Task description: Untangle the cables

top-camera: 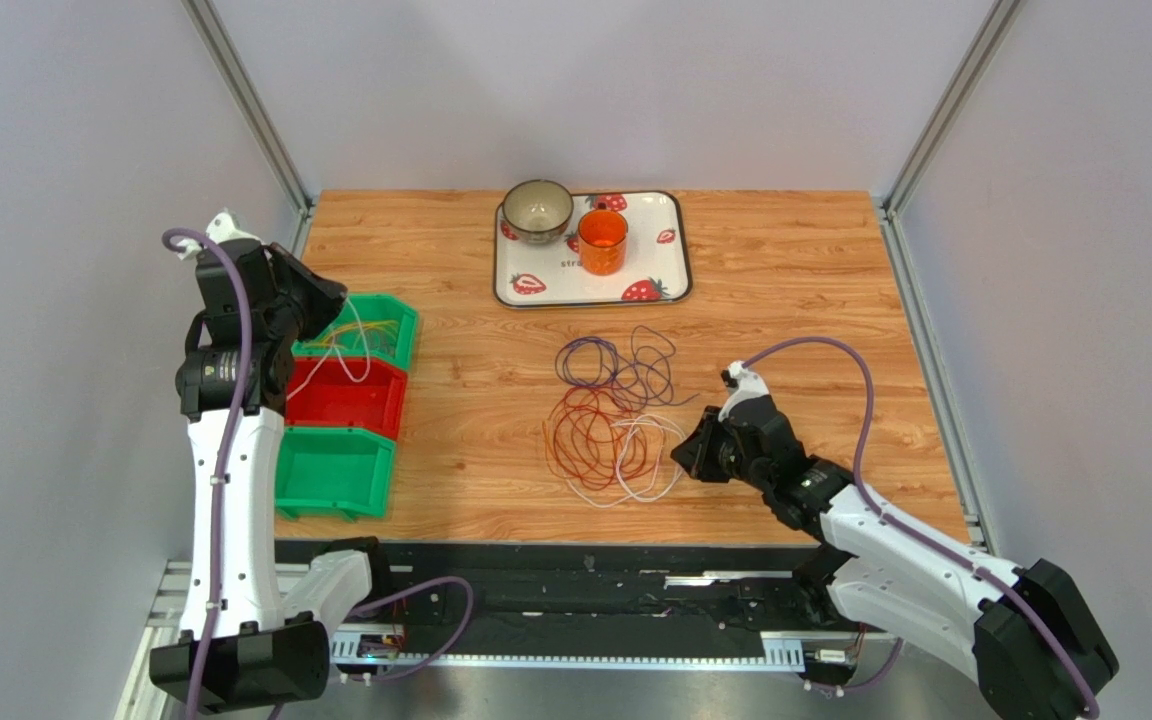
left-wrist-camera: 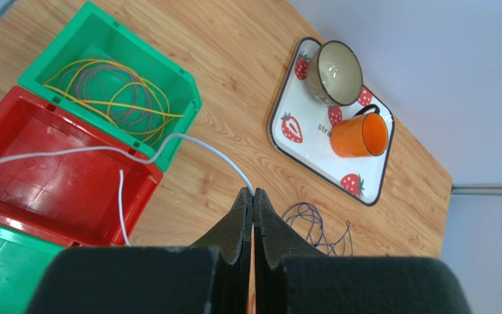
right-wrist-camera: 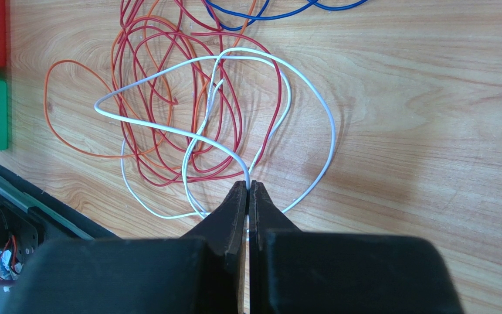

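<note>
A tangle of cables (top-camera: 612, 420) lies mid-table: dark red (right-wrist-camera: 168, 98), orange (right-wrist-camera: 70, 131), white (right-wrist-camera: 286, 85) and purple (left-wrist-camera: 312, 222) loops. My right gripper (top-camera: 692, 455) is at the tangle's right edge, shut on a white cable at its tips (right-wrist-camera: 248, 186). My left gripper (top-camera: 324, 297) is over the bins, shut (left-wrist-camera: 253, 191) on another white cable (left-wrist-camera: 70, 152) that trails over the green bin's corner into the red bin (left-wrist-camera: 11, 131). Yellow and purple cables (left-wrist-camera: 123, 98) lie coiled in the far green bin (left-wrist-camera: 188, 98).
Three bins stand in a row at the left edge: green (top-camera: 394, 318), red (top-camera: 349, 402), green (top-camera: 327, 473). A strawberry tray (top-camera: 672, 278) at the back holds a bowl (top-camera: 537, 210) and an orange mug (top-camera: 602, 240).
</note>
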Controlling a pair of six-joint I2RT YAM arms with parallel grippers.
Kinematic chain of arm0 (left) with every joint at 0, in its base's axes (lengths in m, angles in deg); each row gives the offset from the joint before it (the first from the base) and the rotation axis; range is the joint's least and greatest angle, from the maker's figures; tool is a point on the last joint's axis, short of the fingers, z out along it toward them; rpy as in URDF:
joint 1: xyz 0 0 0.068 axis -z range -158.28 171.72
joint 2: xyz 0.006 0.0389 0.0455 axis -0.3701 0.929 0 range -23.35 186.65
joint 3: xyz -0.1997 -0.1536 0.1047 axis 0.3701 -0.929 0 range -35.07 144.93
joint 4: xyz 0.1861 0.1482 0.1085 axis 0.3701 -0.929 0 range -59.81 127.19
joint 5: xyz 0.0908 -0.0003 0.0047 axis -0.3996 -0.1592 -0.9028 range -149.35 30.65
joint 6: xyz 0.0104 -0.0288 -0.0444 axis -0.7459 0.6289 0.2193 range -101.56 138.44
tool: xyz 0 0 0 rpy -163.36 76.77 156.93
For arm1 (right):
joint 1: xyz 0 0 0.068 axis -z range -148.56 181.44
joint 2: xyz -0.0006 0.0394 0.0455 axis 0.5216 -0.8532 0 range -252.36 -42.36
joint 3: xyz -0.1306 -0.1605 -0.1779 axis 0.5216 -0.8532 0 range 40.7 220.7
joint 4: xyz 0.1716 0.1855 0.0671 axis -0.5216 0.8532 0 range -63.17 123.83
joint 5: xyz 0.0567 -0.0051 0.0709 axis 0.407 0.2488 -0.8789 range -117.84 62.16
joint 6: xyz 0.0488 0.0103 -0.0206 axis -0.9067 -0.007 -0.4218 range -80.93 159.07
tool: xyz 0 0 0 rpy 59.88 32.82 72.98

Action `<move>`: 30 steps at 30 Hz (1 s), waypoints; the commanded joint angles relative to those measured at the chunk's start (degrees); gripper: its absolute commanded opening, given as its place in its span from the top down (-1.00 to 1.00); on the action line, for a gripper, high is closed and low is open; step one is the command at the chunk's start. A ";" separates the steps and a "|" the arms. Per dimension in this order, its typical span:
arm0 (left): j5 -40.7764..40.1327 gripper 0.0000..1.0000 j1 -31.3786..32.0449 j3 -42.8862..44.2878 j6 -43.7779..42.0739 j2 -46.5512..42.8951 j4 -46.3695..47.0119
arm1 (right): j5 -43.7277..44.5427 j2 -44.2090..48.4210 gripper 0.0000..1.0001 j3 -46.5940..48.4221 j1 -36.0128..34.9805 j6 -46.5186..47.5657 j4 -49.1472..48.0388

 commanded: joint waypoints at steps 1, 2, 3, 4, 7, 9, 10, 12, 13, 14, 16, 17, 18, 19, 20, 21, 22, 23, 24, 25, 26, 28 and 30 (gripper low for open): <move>2.54 1.00 -2.91 -2.59 1.96 -1.59 4.25 | -0.26 -0.04 1.00 1.80 0.19 0.84 -2.31; 2.18 1.00 -3.26 -3.12 2.14 -2.03 5.04 | -0.26 0.05 1.00 1.80 0.28 0.84 -2.31; 2.44 1.00 -3.96 -3.73 2.14 -2.47 6.18 | -0.17 -0.04 1.00 1.89 0.19 0.76 -2.13; 2.70 1.00 -4.14 -5.22 1.88 -3.61 7.49 | -0.17 -0.04 1.00 1.80 0.19 0.76 -2.04; 1.04 1.00 -4.05 -8.29 2.66 -5.89 12.07 | 0.00 -0.04 1.00 1.89 0.10 0.76 -1.96; -0.54 1.00 -4.05 -9.27 3.28 -6.43 14.36 | 0.18 0.22 1.00 1.89 0.10 0.58 -1.95; -0.81 1.00 -4.05 -9.54 3.37 -6.61 14.71 | 0.27 0.22 1.00 1.80 0.10 0.58 -1.87; -1.07 1.00 -4.05 -9.54 2.93 -6.52 15.33 | 0.36 0.40 1.00 1.71 0.19 0.58 -1.78; -1.33 1.00 -4.05 -9.97 2.93 -6.52 15.59 | 0.36 0.49 1.00 1.63 0.19 0.58 -1.78; -1.77 1.00 -4.05 -10.24 2.93 -6.52 15.59 | 0.36 0.40 1.00 1.71 0.10 0.58 -1.78; -2.57 1.00 -4.14 -11.73 3.02 -6.78 15.85 | 0.36 0.40 1.00 1.71 0.10 0.58 -1.78; -2.57 1.00 -4.14 -12.35 3.02 -7.04 16.38 | 0.36 0.40 1.00 1.71 0.19 0.58 -1.78; -2.65 1.00 -4.05 -13.74 3.28 -7.22 16.38 | 0.36 0.40 1.00 1.71 0.10 0.58 -1.87; -2.66 1.00 -4.05 -14.37 3.45 -7.75 16.38 | 0.44 0.40 1.00 1.63 0.19 0.58 -1.78; -4.31 1.00 -4.05 -14.98 3.72 -8.01 16.38 | 0.44 0.40 1.00 1.71 0.19 0.58 -1.78; -6.07 1.00 -4.05 -16.03 4.33 -8.19 16.12 | 0.36 0.40 1.00 1.71 0.10 0.58 -1.69; -6.87 1.00 -4.05 -16.57 4.60 -8.62 16.03 | 0.36 0.49 1.00 1.71 0.19 0.58 -1.69; -7.57 1.00 -4.05 -17.09 4.69 -8.89 16.12 | 0.44 0.31 1.00 1.71 0.19 0.49 -1.69; -9.06 1.00 -4.05 -17.97 5.12 -8.89 16.21 | 0.53 0.31 1.00 1.80 0.10 0.58 -1.69; -9.85 1.00 -4.05 -18.32 5.30 -8.98 16.21 | 0.53 0.31 1.00 1.71 0.10 0.58 -1.69; -10.47 1.00 -4.05 -18.59 5.39 -8.81 16.47 | 0.45 0.31 1.00 1.80 0.19 0.49 -1.60; -11.44 1.00 -4.05 -18.94 5.21 -7.93 16.65 | 0.53 0.40 1.00 1.71 0.10 0.41 -1.60; -12.58 1.00 -4.05 -18.33 4.95 -7.14 16.21 | 0.62 0.66 1.00 1.63 0.10 0.32 -1.60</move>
